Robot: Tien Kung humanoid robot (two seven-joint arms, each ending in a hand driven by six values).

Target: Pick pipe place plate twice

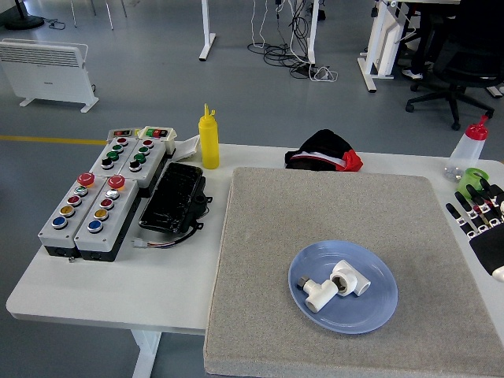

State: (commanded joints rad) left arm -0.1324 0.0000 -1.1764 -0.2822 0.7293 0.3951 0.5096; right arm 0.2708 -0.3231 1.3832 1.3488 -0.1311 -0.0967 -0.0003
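Two white pipe fittings lie side by side on the blue plate point(370, 311), one point(316, 294) to the left and one point(351, 277) to the right. The plate rests on the grey mat point(331, 213). My right hand point(482, 220) is at the picture's right edge, off the mat's right side, well apart from the plate. Its black fingers are spread straight and hold nothing. The left arm is out of view.
Grey button boxes point(98, 197) and a black device point(173, 197) occupy the table's left part. A yellow squeeze bottle point(209, 138) stands behind them. A black-and-red cloth point(324, 151) lies at the back. A clear bottle with a red cap point(470, 146) and a green object point(472, 179) are at the far right.
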